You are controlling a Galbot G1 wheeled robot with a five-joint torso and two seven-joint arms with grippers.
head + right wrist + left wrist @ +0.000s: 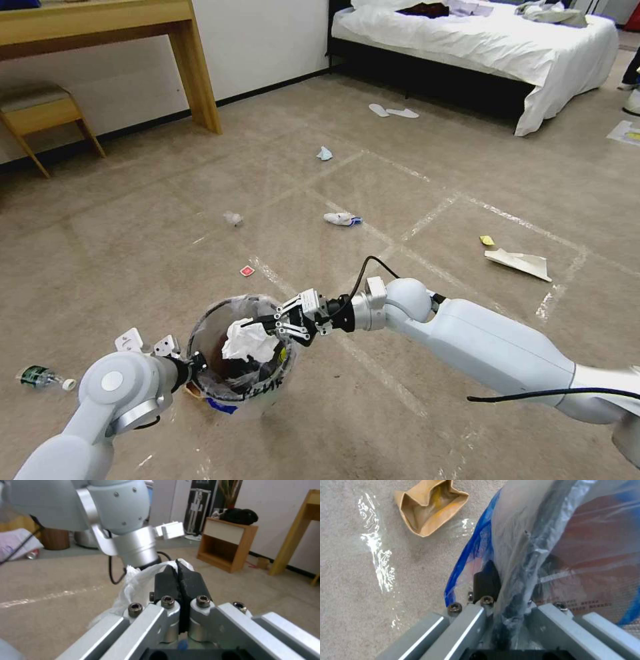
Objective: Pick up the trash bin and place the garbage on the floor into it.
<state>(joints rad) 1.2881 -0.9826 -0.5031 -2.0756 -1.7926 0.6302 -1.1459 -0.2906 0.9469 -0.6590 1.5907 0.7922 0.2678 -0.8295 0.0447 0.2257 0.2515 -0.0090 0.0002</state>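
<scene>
**Fingers clamped on both sides: bin rim at left, tissue at right**

Fingers (pixel 191 585) of my right gripper (pixel 268 325) are pressed together on a crumpled white tissue (pixel 248 341), which hangs just over the open mouth of the trash bin (pixel 267 393), low and left of centre in the head view. From the right wrist camera the black pads meet with only a thin fold of white tissue between them and more of it bunched just beyond.

My left gripper (pixel 506 605) is closed on the bin's rim; in the left wrist view one black pad (pixel 486 580) sits outside the wall, with the crinkly clear liner and the rim pinched between the fingers. The dark reddish inside shows through the plastic at the right of that frame, and a blue strip runs down the outside.

The bin sits above the floor (pixel 400 200), with black lettering on its near side. A torn brown cardboard piece (pixel 428 507) lies on the carpet at the upper left of the left wrist frame.

Litter lies scattered on the carpet: a small plastic bottle (pixel 41 377) at the far left, a red wrapper (pixel 247 271) near centre, a white-and-blue wad (pixel 341 219), a pale blue scrap (pixel 324 154), and folded paper (pixel 520 263) at the right.
</scene>
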